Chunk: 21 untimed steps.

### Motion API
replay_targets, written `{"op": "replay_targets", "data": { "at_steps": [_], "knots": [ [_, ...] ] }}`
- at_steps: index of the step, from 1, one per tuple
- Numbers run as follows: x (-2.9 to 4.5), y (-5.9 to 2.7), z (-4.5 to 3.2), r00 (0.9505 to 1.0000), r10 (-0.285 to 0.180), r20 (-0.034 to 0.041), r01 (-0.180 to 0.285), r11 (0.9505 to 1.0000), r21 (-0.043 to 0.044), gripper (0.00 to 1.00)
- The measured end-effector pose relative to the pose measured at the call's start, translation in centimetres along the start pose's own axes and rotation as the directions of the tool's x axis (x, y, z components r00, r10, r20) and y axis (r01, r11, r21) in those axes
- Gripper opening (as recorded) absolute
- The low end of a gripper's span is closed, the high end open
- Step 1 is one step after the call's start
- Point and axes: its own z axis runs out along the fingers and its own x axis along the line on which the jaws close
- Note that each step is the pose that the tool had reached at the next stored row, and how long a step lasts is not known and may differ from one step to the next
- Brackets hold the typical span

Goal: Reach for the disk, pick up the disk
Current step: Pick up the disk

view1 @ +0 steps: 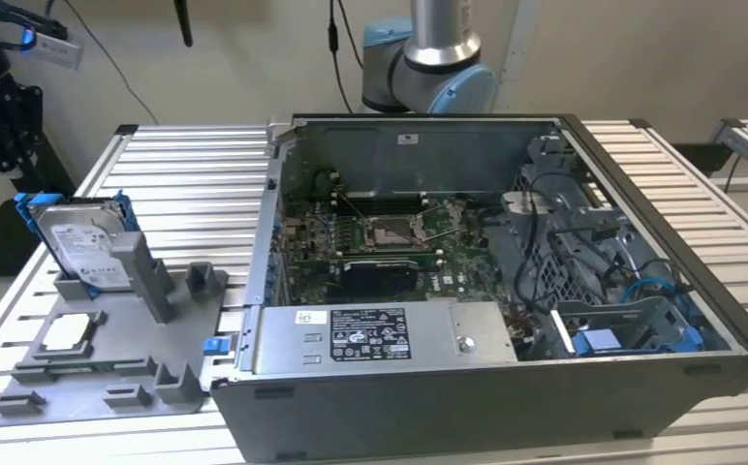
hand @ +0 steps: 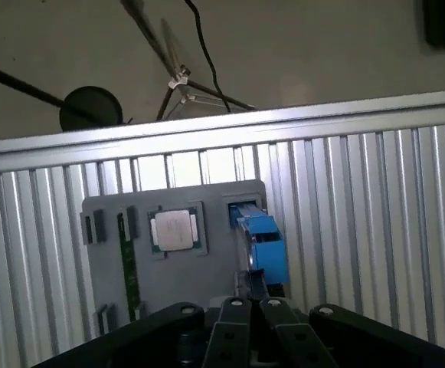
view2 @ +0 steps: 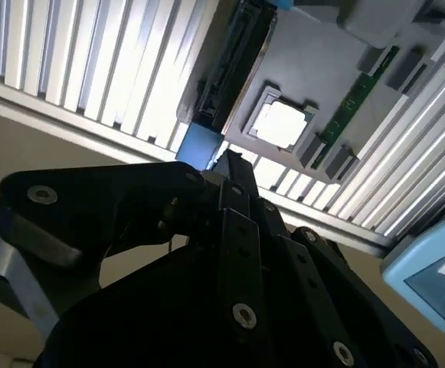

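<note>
Disk (view1: pixel 79 242), flat rectangular silver-grey metal with a white label and a blue plastic bracket round it, stands on edge and tilted in a slot at the far end of a grey plastic fixture tray (view1: pixel 90 383), on the exterior view's left. Tray lies on the ribbed aluminium worktop (view1: pixel 180 165), just beside the open dark-grey computer case (view1: pixel 478 407). Small square silver chip (view1: pixel 67 332) sits flat in its own recess on the tray, nearer the camera than the disk and apart from it. Inside the case: green motherboard (view1: pixel 388 242), grey power supply box with a printed label (view1: pixel 367 334), blue plastic bay piece (view1: pixel 601 341) at the corner on the exterior view's right. Silver and pale-blue robot arm (view1: pixel 428 68) rises behind the case. In both wrist views the black gripper (view2: pixel 230 161) (hand: pixel 254 287) looks down over the tray (view2: pixel 314 69) (hand: pixel 207 192), its two fingers drawn together with nothing between them. The disk (view2: pixel 233 65) (hand: pixel 264 241) shows edge-on there, blue bracket uppermost, and the gripper tip lines up with one end of it; cannot tell whether tip and bracket meet. Chip (view2: pixel 282 124) (hand: pixel 175 230) lies to one side of the disk, with a narrow green circuit strip (view2: pixel 356 96) (hand: pixel 129 268) slotted in beyond it. Worktop ribs (view2: pixel 76 61) (hand: pixel 375 230) run out around the tray.
</note>
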Motion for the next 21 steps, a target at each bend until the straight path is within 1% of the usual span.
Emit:
{"op": "replay_targets", "data": {
  "at_steps": [1,2,8,9,21],
  "knots": [
    [0.00,0.00,0.00,0.9999,-0.017,-0.0004,0.017,0.9999,0.0012,0.00],
    [0.00,0.00,0.00,0.9998,-0.022,-0.0004,0.022,0.9998,0.0014,0.00],
    [0.00,0.00,-0.01,0.9995,-0.032,-0.0008,0.032,0.9995,0.0021,0.00],
    [0.00,0.00,0.00,0.9994,-0.033,-0.0008,0.033,0.9994,0.0022,1.00],
    [0.00,0.00,-0.01,0.9986,-0.053,-0.0013,0.053,0.9986,0.0034,1.00]
  ]
}}
